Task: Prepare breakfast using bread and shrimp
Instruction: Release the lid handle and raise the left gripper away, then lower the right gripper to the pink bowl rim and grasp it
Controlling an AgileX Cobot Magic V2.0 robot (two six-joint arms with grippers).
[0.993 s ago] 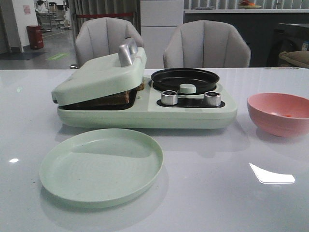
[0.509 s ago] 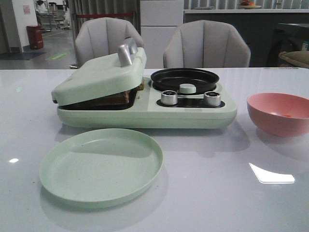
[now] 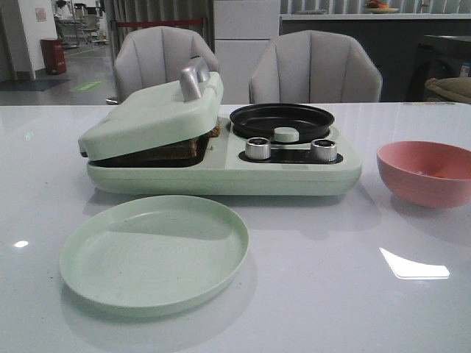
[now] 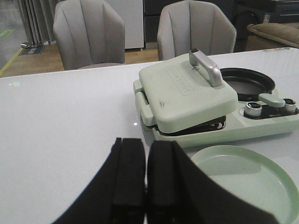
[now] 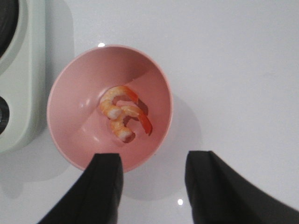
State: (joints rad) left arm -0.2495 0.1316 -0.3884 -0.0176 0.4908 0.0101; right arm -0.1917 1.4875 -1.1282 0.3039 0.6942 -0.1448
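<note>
The bread lies in the pale-green breakfast maker, and only its dark brown edge shows under the nearly closed lid. It also shows as a dark sliver in the left wrist view. The shrimp, two or three curled orange-pink pieces, lie in a pink bowl at the right of the table. My right gripper is open and empty above the bowl's near rim. My left gripper is shut and empty, above the table in front of the maker. Neither gripper shows in the front view.
An empty pale-green plate lies in front of the maker. A black round pan sits on the maker's right half, behind two metal knobs and a pale-green knob. The lid has a metal handle. Two grey chairs stand behind the table.
Nothing on the table has moved. A small orange spot seen inside the pink bowl in the earlier front views still shows.
</note>
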